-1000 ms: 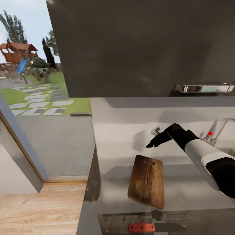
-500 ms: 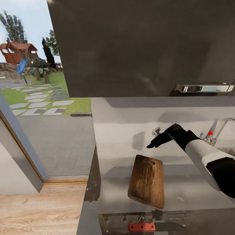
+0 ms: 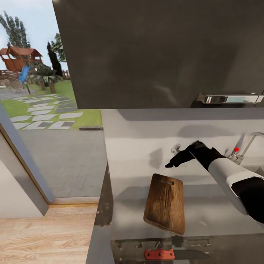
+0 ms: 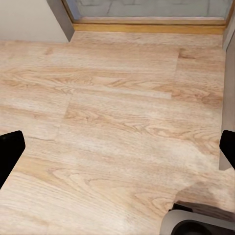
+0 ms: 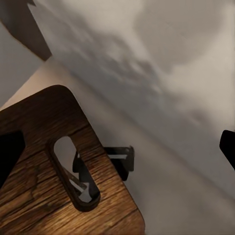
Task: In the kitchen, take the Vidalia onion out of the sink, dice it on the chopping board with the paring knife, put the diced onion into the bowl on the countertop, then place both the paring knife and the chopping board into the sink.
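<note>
We see our right gripper (image 3: 171,157) hanging above the countertop (image 3: 132,146), just beyond the slot-handle end of the chopping board (image 3: 165,202), at about twelve o'clock from the board in the head view. In the right wrist view the two dark fingertips (image 5: 10,154) sit at opposite edges of the picture with nothing between them, so we read the fingers as spread wide and empty. The left gripper (image 4: 117,152) looks down at the bare wooden floor (image 4: 112,112); its fingertips also stand far apart with nothing held.

The board lies flat on the countertop and is bare. The paring knife (image 3: 172,254) lies at six o'clock from the board, near the front edge, its red-orange handle toward nine o'clock and its blade toward three. At about two o'clock from the board we see the chrome tap (image 3: 246,145) with its red knob, which marks where the sink begins; from here we cannot see into the basin, so we cannot tell whether the onion lies there.

We judge the task to be at its first step, fetching the onion. The next move calls for swinging our right arm toward three o'clock, over the basin, and turning our head that way to find the bulb before lowering the open fingers.
</note>
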Motion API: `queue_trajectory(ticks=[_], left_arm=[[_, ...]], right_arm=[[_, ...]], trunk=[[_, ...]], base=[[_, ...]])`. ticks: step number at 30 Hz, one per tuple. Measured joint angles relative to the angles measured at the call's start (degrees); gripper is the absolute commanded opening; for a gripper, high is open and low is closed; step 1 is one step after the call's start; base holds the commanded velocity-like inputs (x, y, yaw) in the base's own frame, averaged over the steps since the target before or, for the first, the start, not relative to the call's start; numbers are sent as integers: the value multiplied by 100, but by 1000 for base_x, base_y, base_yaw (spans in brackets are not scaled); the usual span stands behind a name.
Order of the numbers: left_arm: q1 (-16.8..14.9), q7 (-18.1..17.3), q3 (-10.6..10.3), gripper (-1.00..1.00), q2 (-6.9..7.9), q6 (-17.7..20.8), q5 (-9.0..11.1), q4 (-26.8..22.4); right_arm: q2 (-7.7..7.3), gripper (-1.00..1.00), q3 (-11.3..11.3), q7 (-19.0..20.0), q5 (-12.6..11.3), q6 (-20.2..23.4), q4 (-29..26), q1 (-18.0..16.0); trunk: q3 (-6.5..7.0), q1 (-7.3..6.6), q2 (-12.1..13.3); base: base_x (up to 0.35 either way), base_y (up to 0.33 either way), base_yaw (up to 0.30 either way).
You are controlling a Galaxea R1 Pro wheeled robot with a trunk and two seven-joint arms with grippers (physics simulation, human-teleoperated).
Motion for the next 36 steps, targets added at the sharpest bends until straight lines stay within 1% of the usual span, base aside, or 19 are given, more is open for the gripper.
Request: queue_trajectory(ticks=[36], left_arm=[[0, 0, -1, 100, 0, 0, 0, 1]], right_arm=[[-10, 100, 8, 9, 8, -14, 87, 0]], trunk=[[-239, 0, 0]], base=[[0, 0, 0]])
